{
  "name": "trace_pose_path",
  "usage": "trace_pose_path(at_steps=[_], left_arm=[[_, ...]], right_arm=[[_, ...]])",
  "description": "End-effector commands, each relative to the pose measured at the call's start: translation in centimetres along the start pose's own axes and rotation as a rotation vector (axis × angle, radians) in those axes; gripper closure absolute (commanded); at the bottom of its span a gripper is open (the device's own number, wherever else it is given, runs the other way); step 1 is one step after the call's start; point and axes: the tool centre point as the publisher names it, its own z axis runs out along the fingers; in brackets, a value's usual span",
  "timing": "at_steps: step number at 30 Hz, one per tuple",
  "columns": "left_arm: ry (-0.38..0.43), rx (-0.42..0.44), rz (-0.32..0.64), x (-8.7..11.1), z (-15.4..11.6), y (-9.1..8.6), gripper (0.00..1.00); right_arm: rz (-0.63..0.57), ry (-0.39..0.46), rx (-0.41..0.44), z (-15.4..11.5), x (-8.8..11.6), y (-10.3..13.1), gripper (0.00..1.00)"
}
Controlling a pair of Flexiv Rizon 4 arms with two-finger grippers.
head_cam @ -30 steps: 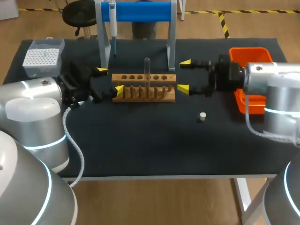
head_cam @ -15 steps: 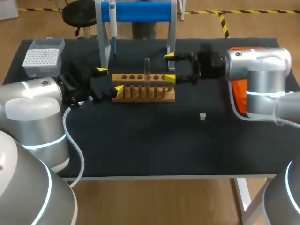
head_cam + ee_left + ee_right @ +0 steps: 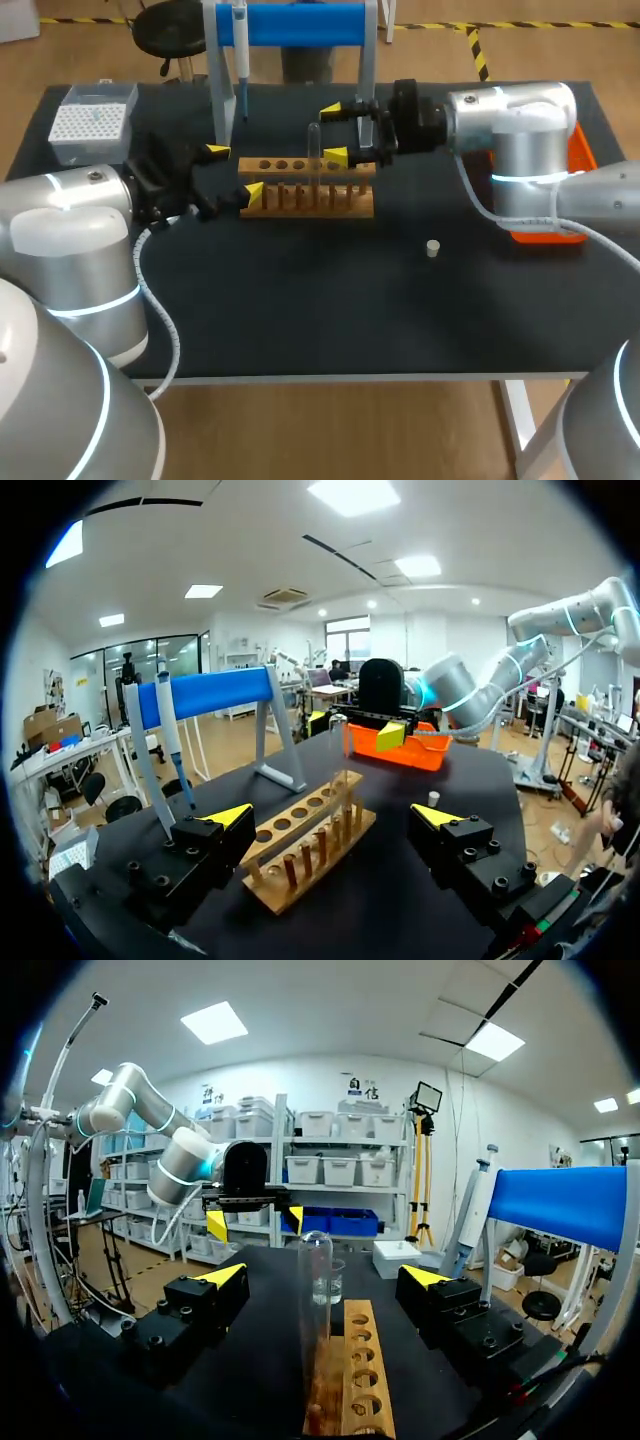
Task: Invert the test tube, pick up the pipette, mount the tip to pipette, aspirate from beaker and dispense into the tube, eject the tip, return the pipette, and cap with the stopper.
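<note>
Right gripper (image 3: pixel 333 132): jaws apart, one yellow-tipped finger on either side of the test tube (image 3: pixel 313 142), with a gap visible on both sides in the right wrist view. Right arm: enters from the right, forearm roughly level over the far part of the table (image 3: pixel 300 310), wrist turned toward the left. Test tube: upright in the wooden rack (image 3: pixel 308 186), rounded end up, lower end over a front peg, in front of the rack's top board. Left gripper (image 3: pixel 232 171): jaws apart, held well above the table at the rack's left end; the left wrist view has the rack ahead of and between the fingers, with no contact seen. Left arm: enters from the left, its elbow filling the near left corner. Pipette (image 3: pixel 240 45): hanging upright at the left end of the blue stand (image 3: pixel 300 22), behind the rack. Stopper (image 3: pixel 432 248): alone on the table, near and to the right of the rack, well apart from both grippers. Tip box (image 3: pixel 92 122): far left corner. Orange bin (image 3: pixel 586 156): largely covered by the right arm, only edges showing. Beaker (image 3: pixel 336 1282): a small clear vessel beyond the tube in the right wrist view, partly masked by it and hard to make out.
</note>
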Motion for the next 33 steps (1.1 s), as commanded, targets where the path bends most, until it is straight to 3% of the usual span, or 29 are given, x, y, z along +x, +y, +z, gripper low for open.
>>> trace_pose_path(at_steps=[1,19,33], left_arm=[[-0.006,0.002,0.0,0.2,0.0,0.1,0.0],[-0.006,0.002,0.0,0.2,0.0,0.1,0.0],[-0.006,0.002,0.0,0.2,0.0,0.1,0.0]], right_arm=[[0.002,0.09,-0.008,0.5,-0.5,-0.5,0.0],[0.025,0.085,-0.028,2.1,0.0,-1.3,0.0],[0.019,0.034,-0.024,2.8,0.5,-1.6,0.09]])
